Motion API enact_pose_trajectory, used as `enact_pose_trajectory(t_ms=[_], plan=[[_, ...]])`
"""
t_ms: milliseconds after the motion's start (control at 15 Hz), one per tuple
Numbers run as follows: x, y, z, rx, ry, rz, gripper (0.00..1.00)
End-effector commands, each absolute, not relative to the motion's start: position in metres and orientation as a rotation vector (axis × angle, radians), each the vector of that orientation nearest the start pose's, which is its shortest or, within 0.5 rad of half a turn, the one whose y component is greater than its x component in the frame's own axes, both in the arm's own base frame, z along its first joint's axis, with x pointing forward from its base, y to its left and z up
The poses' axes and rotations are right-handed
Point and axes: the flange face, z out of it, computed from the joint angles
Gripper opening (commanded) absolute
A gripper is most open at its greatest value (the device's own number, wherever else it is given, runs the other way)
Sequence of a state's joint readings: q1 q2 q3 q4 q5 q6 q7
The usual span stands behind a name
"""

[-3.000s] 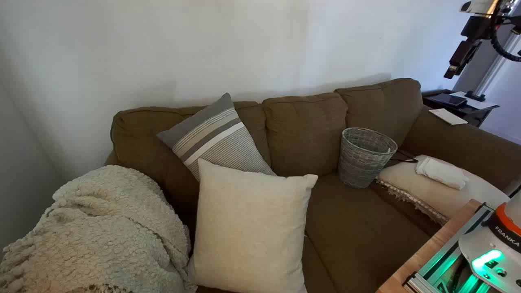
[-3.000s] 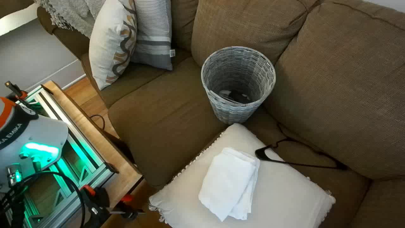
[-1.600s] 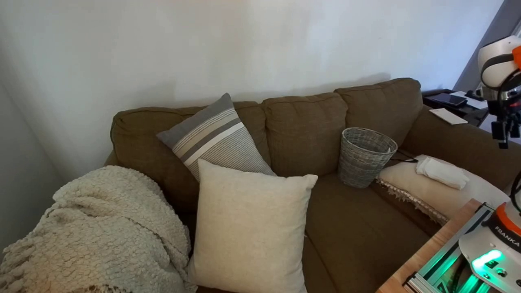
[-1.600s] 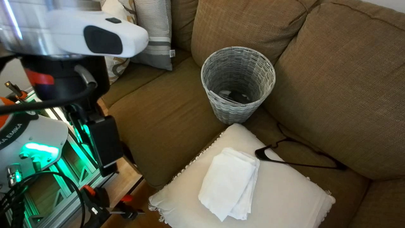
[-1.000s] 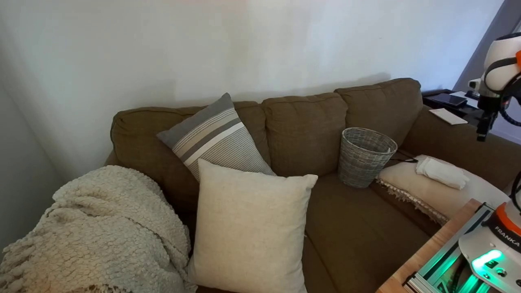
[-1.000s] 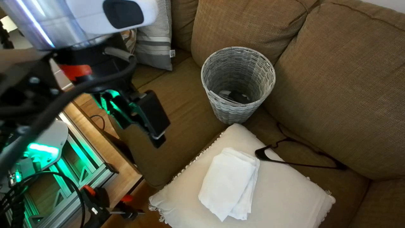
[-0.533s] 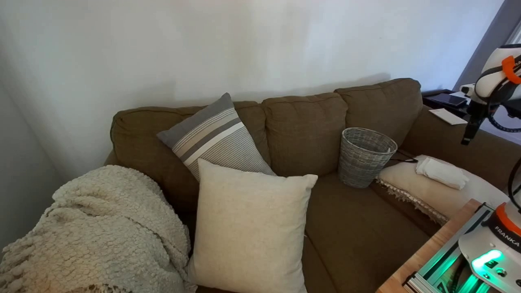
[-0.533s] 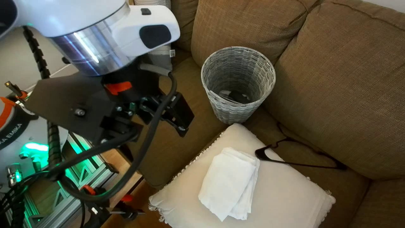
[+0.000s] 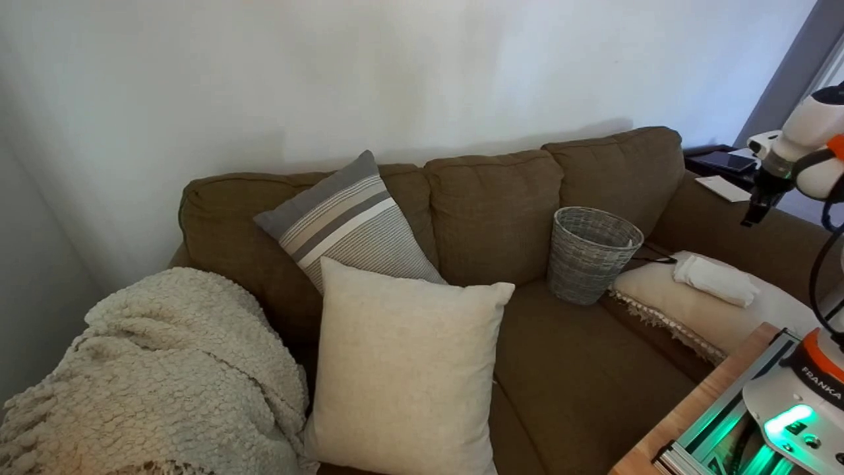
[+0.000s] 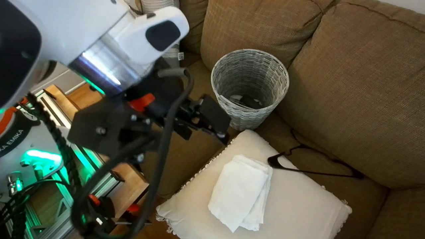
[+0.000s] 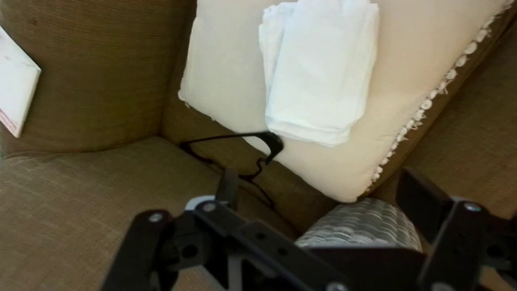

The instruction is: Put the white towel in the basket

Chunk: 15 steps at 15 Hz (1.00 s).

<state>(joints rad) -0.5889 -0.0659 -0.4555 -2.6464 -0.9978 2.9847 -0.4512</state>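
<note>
One gripper point(image 11: 321, 184) in the air, jaws well apart; in the wrist view the basket point(image 10: 244, 118) and a corner of the fringed cushion point(image 10: 298, 205) show between the fingers point(image 11: 229, 190). Target, the white towel point(image 10: 239, 192), is outside the basket: folded, lying flat on that cushion, apart from the fingers. Cushion lies on the brown sofa point(image 9: 593, 382), corner just beside the foot of the basket; can't tell if they touch. Basket stands upright on the seat point(image 9: 547, 336) near the backrest point(image 9: 498, 218), mouth up. Dark item point(image 10: 252, 102) at its bottom, too shaded to identify. Black hanger point(image 11: 274, 143) lies on the seat, one end over the cushion edge, just beside the towel. Robot base point(image 9: 791, 386) sits in front of the sofa next to a wooden board point(image 9: 704, 396), green light point(image 9: 794, 419) on. Far end of the sofa, in an exterior view: striped pillow point(image 9: 359, 227) leaning on the backrest, cream pillow point(image 9: 409, 369) in front of it and overlapping it, fleecy throw point(image 9: 171, 369) heaped beside them. White flat panel point(image 9: 722, 188) rests on the armrest point(image 9: 778, 264) at the opposite end, its tip partly hidden by the gripper in that view.
</note>
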Motion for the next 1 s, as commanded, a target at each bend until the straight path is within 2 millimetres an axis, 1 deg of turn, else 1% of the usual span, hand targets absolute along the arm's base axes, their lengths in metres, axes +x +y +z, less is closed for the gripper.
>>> enact_pose_trajectory(t_ms=[0,67,133,267,333,400,467,733,800,933], plan=[[0.246,-0.392,0.257,-3.611,-0.605,0.014,1.00],[0.237,-0.400,0.246,-3.621,-0.563,0.056,1.00],[0.229,-0.403,0.234,-3.621,-0.520,0.097,1.00],[0.221,-0.398,0.206,-3.610,-0.444,0.182,1.00],[0.224,-0.395,0.233,-3.621,-0.487,0.130,1.00],[0.222,-0.394,0.224,-3.611,-0.470,0.152,1.00],[0.224,-0.394,0.222,-3.609,-0.475,0.154,1.00],[0.227,-0.395,0.231,-3.624,-0.481,0.130,1.00],[0.231,-0.391,0.223,-3.617,-0.479,0.148,1.00],[0.237,-0.391,0.215,-3.681,-0.442,0.268,1.00]])
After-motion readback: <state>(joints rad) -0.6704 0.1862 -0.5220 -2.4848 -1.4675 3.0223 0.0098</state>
